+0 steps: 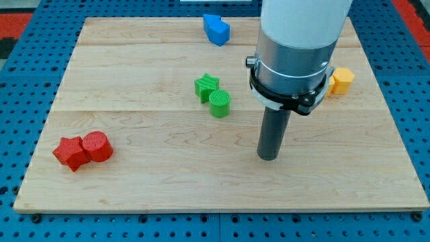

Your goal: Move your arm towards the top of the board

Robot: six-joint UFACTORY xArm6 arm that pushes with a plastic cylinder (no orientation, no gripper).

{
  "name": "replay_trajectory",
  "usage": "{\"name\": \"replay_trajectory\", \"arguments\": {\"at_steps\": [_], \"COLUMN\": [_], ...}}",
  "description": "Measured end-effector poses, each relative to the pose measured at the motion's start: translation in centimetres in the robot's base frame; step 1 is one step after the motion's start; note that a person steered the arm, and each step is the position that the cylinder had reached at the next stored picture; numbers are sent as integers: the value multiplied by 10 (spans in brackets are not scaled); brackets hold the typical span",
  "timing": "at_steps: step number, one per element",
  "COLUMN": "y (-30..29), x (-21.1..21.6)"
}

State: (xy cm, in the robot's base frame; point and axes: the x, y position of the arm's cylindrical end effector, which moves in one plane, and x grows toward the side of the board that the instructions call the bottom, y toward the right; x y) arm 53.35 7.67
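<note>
two red blocks (83,150), two green blocks (213,96), two blue blocks (216,29), two orange blocks (342,80)

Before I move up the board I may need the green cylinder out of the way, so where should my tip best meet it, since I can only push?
No grip is possible. Push the green cylinder on its round side wall facing the view's right, nearest my tip. The green star touches its upper-left, so pushing leftward likely moves both.

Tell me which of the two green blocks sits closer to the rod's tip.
The green cylinder. It lies toward the view's bottom right of the green star, touching it, so it is nearer my tip.
</note>
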Motion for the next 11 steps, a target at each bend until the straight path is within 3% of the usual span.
{"name": "replay_trajectory", "arguments": {"at_steps": [3, 7, 11], "y": [22, 28, 31], "x": [-11, -140, -169]}}
